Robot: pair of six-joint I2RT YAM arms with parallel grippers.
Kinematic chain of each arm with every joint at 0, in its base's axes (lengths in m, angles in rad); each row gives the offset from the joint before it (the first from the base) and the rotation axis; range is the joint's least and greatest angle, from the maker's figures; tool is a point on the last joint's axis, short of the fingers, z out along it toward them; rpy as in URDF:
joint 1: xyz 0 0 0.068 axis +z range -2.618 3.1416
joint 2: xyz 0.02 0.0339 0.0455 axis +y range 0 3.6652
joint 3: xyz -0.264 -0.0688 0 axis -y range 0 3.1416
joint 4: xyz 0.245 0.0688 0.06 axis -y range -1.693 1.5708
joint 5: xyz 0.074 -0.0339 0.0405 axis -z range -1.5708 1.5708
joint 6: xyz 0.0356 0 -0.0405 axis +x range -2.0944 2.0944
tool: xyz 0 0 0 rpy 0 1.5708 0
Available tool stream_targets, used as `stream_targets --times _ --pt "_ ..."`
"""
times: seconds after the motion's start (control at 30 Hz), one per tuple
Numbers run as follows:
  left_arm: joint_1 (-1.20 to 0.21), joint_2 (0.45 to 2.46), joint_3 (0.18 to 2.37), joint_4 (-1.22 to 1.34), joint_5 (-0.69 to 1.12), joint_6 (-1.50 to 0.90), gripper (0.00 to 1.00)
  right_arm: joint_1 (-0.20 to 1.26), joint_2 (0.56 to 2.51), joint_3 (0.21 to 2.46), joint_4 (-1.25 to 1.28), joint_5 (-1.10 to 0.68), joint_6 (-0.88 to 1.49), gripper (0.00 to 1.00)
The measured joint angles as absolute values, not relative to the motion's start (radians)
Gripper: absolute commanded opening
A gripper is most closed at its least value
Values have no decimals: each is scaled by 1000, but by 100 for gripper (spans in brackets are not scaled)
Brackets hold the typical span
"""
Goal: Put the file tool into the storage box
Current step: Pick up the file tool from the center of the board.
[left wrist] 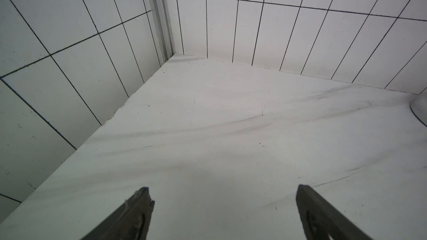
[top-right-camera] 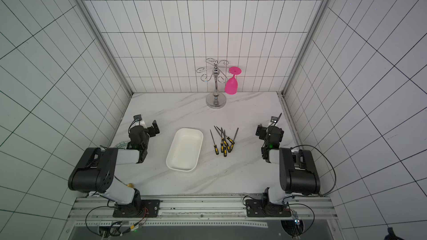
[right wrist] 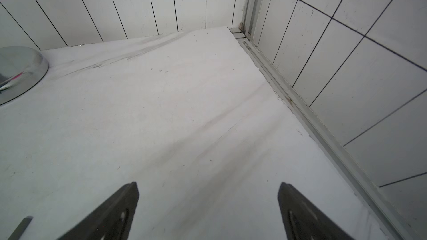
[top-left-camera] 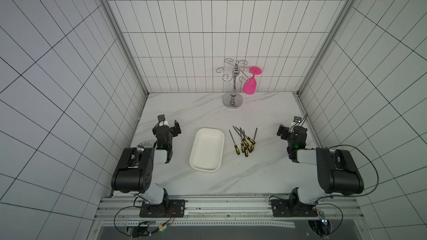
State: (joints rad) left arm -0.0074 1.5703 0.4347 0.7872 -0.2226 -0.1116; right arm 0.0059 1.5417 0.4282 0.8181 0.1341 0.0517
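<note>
The storage box (top-left-camera: 206,151) (top-right-camera: 184,150) is a white shallow tray with nothing in it, lying mid-table in both top views. Just right of it, several file tools (top-left-camera: 246,144) (top-right-camera: 225,145) with black-and-yellow handles lie in a loose fan, tips pointing to the back wall. My left gripper (top-left-camera: 171,127) (left wrist: 223,191) hovers left of the box, open, with only bare tabletop between its fingers. My right gripper (top-left-camera: 287,130) (right wrist: 209,187) is right of the files, open and holding nothing. A grey bar end (right wrist: 20,227), perhaps a file tip, shows at the right wrist view's edge.
A chrome glass rack (top-left-camera: 233,99) (right wrist: 20,70) stands at the back by the wall, a pink glass (top-left-camera: 250,86) hanging upside down from it. Tiled walls close in three sides. A patterned disc (top-left-camera: 144,145) lies partly under the left arm. A metal rail (top-left-camera: 231,206) runs along the front.
</note>
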Motion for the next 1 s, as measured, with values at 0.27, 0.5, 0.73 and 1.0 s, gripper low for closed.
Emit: stream_targets --times 0.27,0.5,0.73,1.0 --pt "-7 1570 435 787 -223 -112 99 6 1542 428 817 134 52 99" --pt "-7 1570 435 787 -223 -112 99 6 1542 428 817 134 52 98" --pt "-7 1570 435 788 -223 -112 99 6 1542 428 817 134 52 98" --pt "-7 1570 435 787 -223 -112 99 4 1542 428 810 118 50 87"
